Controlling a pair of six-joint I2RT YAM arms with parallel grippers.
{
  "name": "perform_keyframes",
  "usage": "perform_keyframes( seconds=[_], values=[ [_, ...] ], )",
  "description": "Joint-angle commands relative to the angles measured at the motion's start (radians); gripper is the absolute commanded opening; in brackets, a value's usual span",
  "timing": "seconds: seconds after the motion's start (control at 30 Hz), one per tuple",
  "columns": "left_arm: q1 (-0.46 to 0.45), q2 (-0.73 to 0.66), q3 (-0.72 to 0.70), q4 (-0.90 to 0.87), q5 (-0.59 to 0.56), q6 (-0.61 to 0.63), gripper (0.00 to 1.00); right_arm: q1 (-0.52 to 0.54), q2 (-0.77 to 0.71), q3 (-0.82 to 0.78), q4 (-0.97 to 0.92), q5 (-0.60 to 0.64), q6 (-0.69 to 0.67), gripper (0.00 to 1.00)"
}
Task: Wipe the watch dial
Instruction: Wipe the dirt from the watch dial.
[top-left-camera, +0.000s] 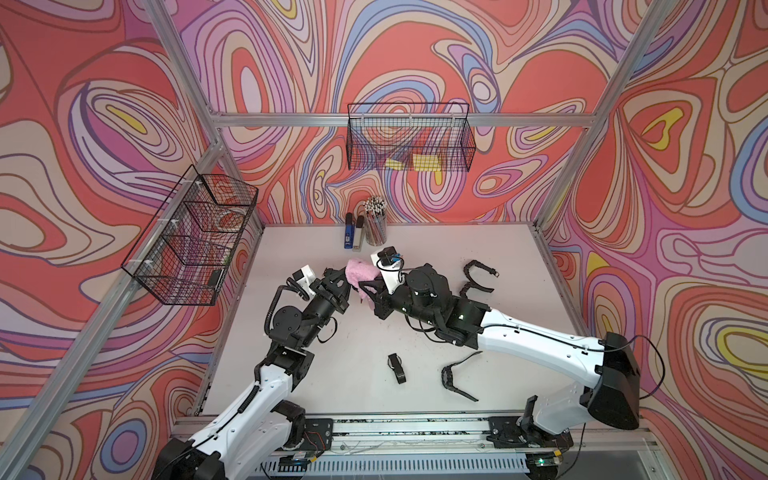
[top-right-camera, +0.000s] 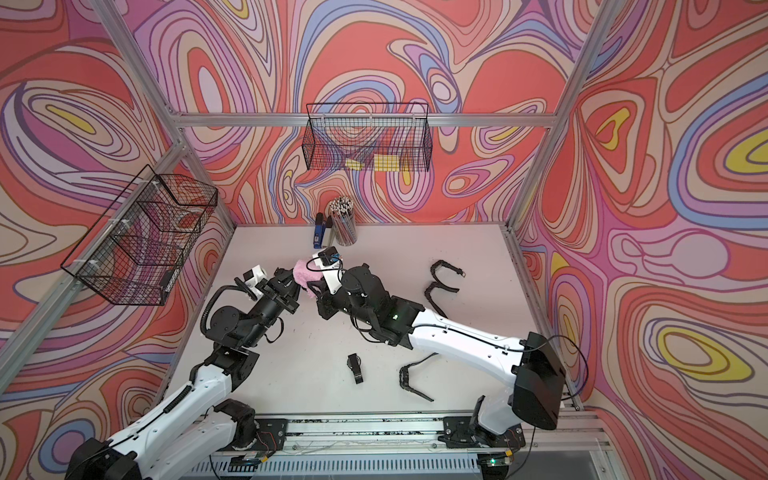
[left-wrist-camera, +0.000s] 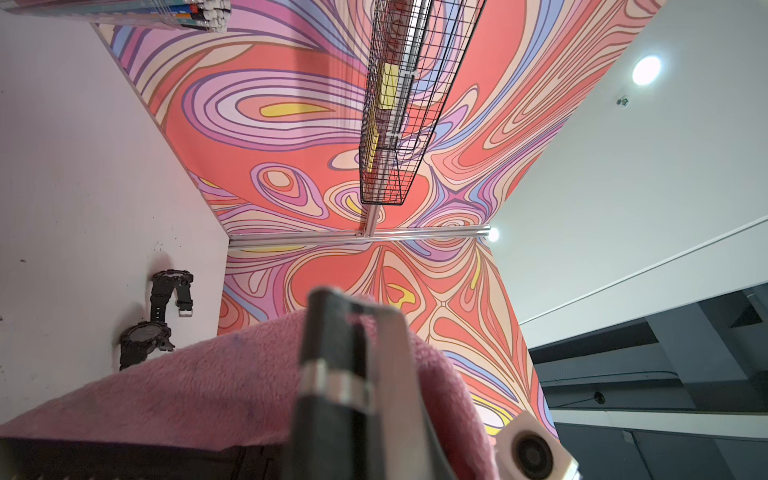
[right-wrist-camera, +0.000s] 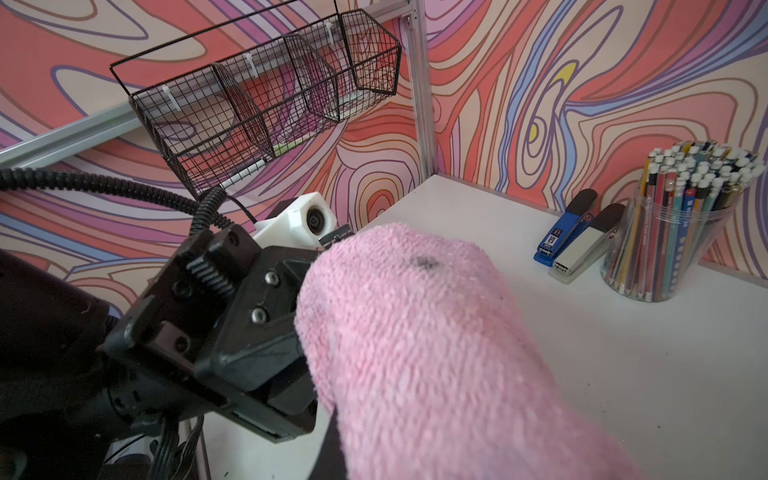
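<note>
The pink cloth hangs above the table, pinched in the closed left gripper (top-left-camera: 344, 286) and clamped in the right gripper (top-left-camera: 368, 287). The blue stapler's (right-wrist-camera: 561, 237) label is illegible.

Pencil cup (top-left-camera: 376, 228) behind the cloth (top-left-camera: 361, 272), stapler (top-left-camera: 348, 232) just left of the cup; loose watch (top-left-camera: 397, 368) lies in front
</note>
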Motion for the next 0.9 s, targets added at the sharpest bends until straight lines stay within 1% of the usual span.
perform_keyframes(
  seconds=[0.0,0.13,0.27,0.43,0.57,0.87],
  values=[
    [-0.027,-0.015,0.025,0.15,0.113,-0.031,0.0,0.055,0.062,-0.001,-0.046,-0.074,-0.014,0.0],
    [-0.027,-0.015,0.031,0.151,0.118,-0.031,0.0,0.038,0.078,-0.002,-0.061,-0.029,-0.026,0.0],
    [-0.026,-0.014,0.035,0.15,0.125,-0.034,0.0,-0.036,0.081,-0.019,-0.026,-0.067,0.02,0.0],
    [-0.027,-0.014,0.042,0.136,0.131,-0.03,0.0,-0.095,0.098,0.017,-0.038,-0.101,0.026,0.0],
    [-0.026,-0.009,0.042,0.153,0.128,-0.038,0.0,-0.102,0.096,0.014,-0.057,-0.101,0.027,0.0],
    [-0.025,-0.001,0.062,0.176,0.122,-0.041,0.0,-0.109,0.018,-0.116,-0.06,-0.077,0.074,0.0]
  ],
)
